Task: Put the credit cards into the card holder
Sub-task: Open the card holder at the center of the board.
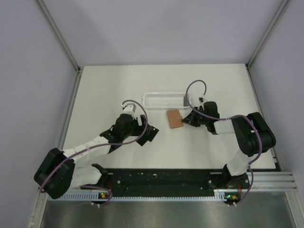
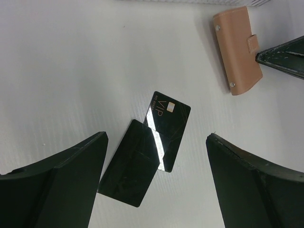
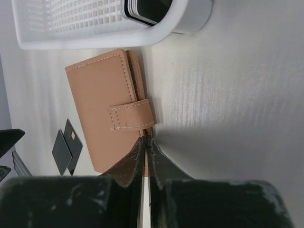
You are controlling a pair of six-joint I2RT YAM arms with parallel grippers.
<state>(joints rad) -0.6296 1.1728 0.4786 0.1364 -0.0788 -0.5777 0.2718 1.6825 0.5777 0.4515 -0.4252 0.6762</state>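
Right wrist view: the closed tips of the right gripper (image 3: 146, 142) hide the right edge of the card holder (image 3: 107, 102); a grip on it cannot be confirmed. A dark item (image 3: 147, 8) in the white tray (image 3: 95, 43) is cut off at the top edge. Left wrist view: one credit card (image 2: 170, 124) covers a corner of the other (image 2: 127, 167). Overhead, both cards show beside the left gripper (image 1: 148, 133).

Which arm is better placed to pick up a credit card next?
Left. The left pincer, open, hangs right over both credit cards; the right pincer is shut beside the card holder, at its edge.
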